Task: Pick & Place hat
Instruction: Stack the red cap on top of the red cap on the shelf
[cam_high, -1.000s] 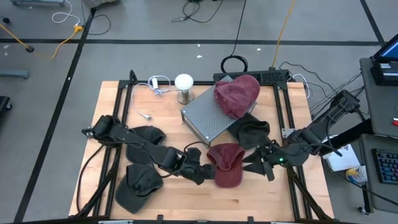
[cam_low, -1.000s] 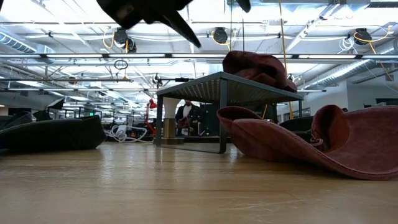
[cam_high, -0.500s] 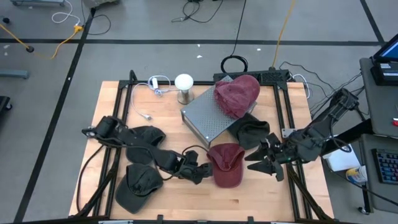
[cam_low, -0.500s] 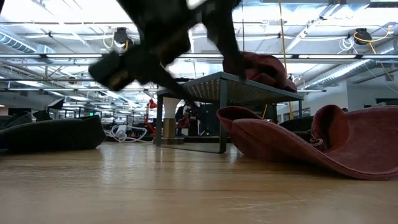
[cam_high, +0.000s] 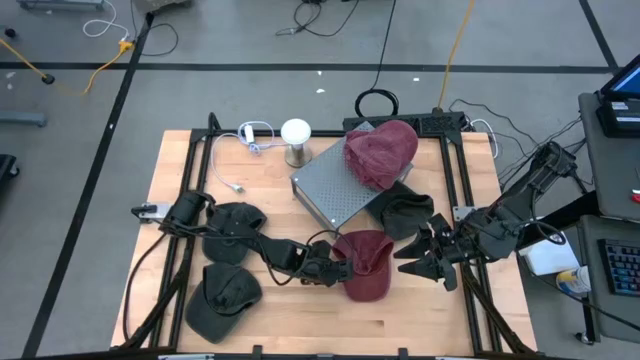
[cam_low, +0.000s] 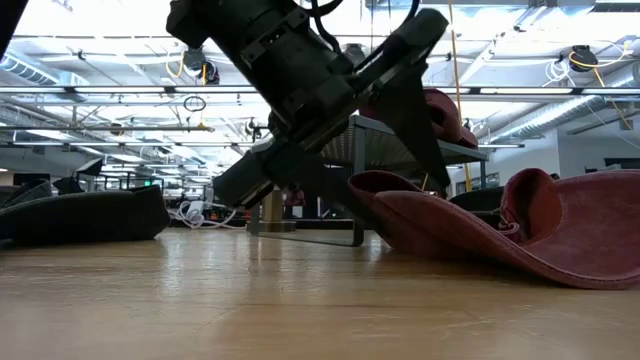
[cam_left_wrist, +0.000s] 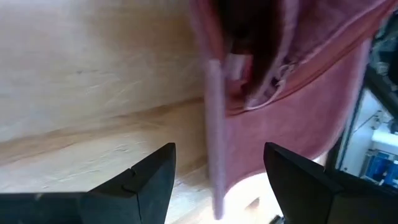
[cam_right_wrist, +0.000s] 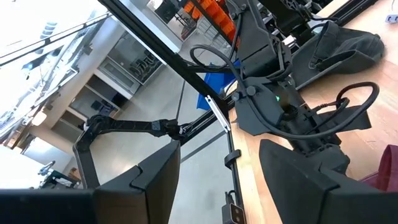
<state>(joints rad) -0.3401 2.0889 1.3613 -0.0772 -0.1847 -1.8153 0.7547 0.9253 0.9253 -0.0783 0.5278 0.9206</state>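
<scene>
Wooden planks make up the table (cam_high: 260, 175), which stands on a grey floor strewn with cables. Near its front edge lies the dark red cap (cam_high: 365, 262), upside down with its hollow facing up; its long axis runs from the crown, nearer the middle of the table, to the brim, which points toward the front edge. In the low view the same cap (cam_low: 500, 235) lies flat on the wood with its rim curling upward. The left gripper (cam_high: 335, 269) reaches in low from the left and sits right at the cap's left edge, jaws spread wide with the rim of the cap (cam_left_wrist: 214, 130) between them in the wrist view, not yet pinched. The right gripper (cam_high: 415, 262) hovers just beside the cap on its right, jaws parted and holding nothing. A grey metal stand (cam_high: 338, 188) stands behind, with another dark red hat (cam_high: 381, 152) resting on its far corner. A black hat (cam_high: 405, 215) lies by the stand's right side, two dark caps (cam_high: 222, 293) lie at the left, and a white-topped lamp (cam_high: 296, 140) stands near the back
</scene>
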